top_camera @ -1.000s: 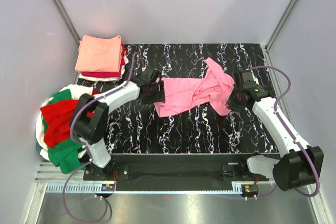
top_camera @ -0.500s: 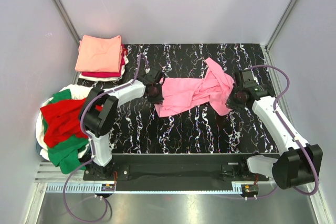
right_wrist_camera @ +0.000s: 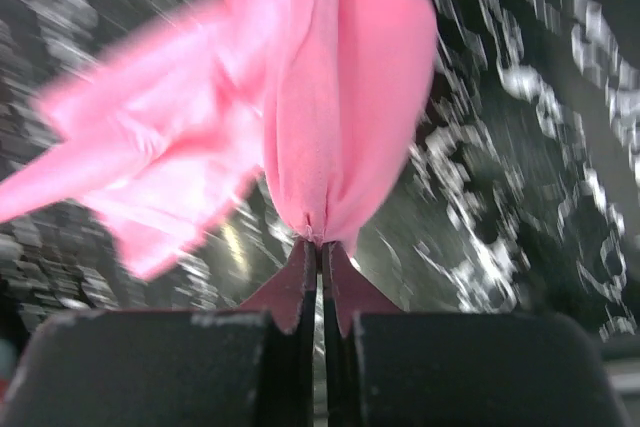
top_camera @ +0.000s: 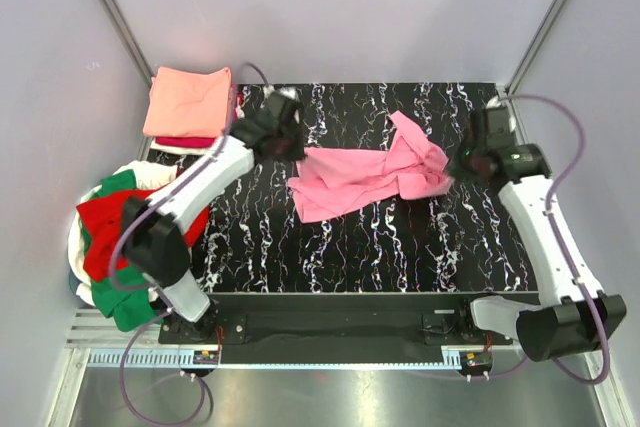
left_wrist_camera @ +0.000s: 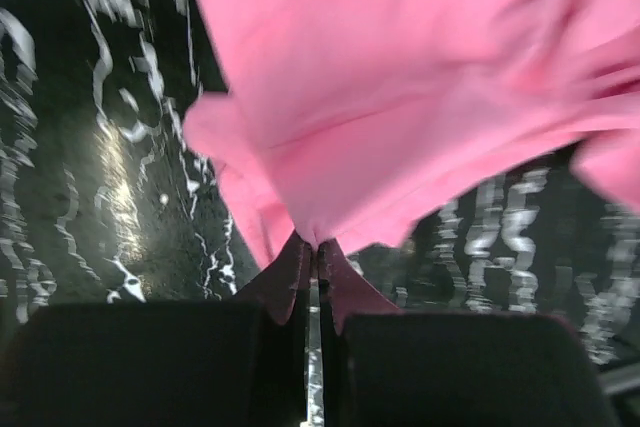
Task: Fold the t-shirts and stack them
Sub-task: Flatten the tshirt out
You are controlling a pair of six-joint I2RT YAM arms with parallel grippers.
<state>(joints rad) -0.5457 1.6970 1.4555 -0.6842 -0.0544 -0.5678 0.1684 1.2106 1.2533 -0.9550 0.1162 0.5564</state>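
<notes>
The left gripper (top_camera: 294, 150) rose and moved toward the far side, drawing the left edge of the bubblegum pink t-shirt (top_camera: 355, 179) with it. The right gripper (top_camera: 462, 165) pulled away to the right and farther back. Between them the shirt drew out longer and flatter, and its right-hand bunch narrowed.

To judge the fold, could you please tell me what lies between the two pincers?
The pink t-shirt spans that stretch, pinched at its ends by the left pincer and the right pincer, as the top view shows.
</notes>
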